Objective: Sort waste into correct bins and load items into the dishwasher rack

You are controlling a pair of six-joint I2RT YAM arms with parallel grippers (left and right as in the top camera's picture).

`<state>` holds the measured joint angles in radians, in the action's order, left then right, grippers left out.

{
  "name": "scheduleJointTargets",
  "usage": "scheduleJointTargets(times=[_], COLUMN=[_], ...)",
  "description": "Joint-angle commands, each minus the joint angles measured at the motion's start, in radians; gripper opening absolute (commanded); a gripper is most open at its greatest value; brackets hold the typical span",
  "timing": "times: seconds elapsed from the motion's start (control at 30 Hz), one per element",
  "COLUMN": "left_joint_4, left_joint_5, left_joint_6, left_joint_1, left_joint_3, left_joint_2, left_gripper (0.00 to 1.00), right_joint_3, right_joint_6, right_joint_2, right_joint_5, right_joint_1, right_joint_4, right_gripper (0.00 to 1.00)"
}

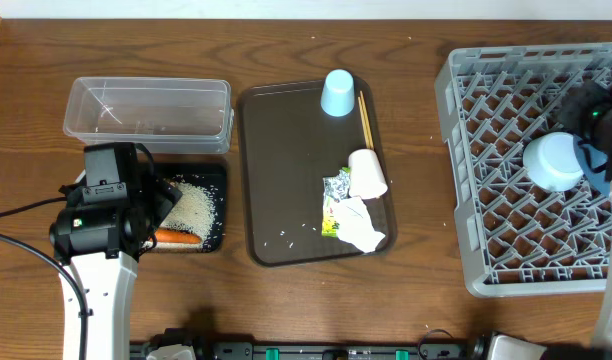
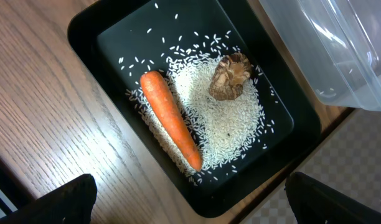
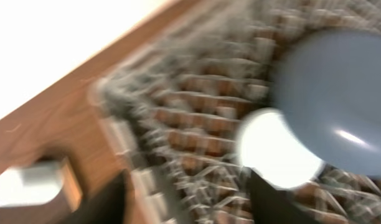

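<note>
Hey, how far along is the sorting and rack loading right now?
Done: carrot, rice and brown lump lie in the black tray; a pale bowl sits in the rack. In hand: left gripper open and empty over that tray; right gripper too blurred to judge. Left: blue cup, white cup, chopsticks, wrapper and napkins on the brown tray.

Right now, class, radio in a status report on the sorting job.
Left pincer open above black tray with carrot, rice. Right pincer blurred, looks parted, by small bowl in rack. Nothing blocking seen.
</note>
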<state>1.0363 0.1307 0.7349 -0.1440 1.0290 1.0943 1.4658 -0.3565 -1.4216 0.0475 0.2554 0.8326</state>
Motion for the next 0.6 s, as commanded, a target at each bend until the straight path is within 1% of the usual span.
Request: scheduleJointTargets(times=[0.0,0.07,0.13,0.17,0.37,0.47,0.57], left_joint_4=[0.003,0.003,0.003,0.003,0.003,0.003,0.003], left_joint_5=[0.010,0.009,0.009,0.009,0.009,0.009,0.009], left_joint_6=[-0.009,-0.009,-0.009,-0.009,-0.009,-0.009,-0.009], left_joint_1=[-0.005,-0.005,-0.005,-0.005,-0.005,-0.005,-0.005], left_joint_3=[0.003,0.003,0.003,0.003,0.003,0.003,0.003], left_joint_2=[0.003,0.003,0.003,0.003,0.003,0.003,0.003], left_gripper=[0.98,0.98,0.98,0.98,0.98,0.98,0.98], right_joint_3=[0.006,0.006,0.006,0.006,0.006,0.006,0.006], right_joint_6=[0.053,0.076,0.077,0.072,0.065,0.065,0.034], right_joint_2=[0.000,-0.006,-0.014,-0.019,-0.085,-0.136,-0.192], right_joint_5=[0.184,0.241,0.253,0.253,0.254,0.253,0.244], right_joint_1=[-0.087,-0.147,-0.211,-0.240,-0.434,-0.528,-0.602], right_joint_4=[-0.011,-0.019,-0.031,-0.039,-0.088,-0.089,-0.083], right_gripper=[0.73,0.81,0.95,0.99,0.99,0.99,0.99])
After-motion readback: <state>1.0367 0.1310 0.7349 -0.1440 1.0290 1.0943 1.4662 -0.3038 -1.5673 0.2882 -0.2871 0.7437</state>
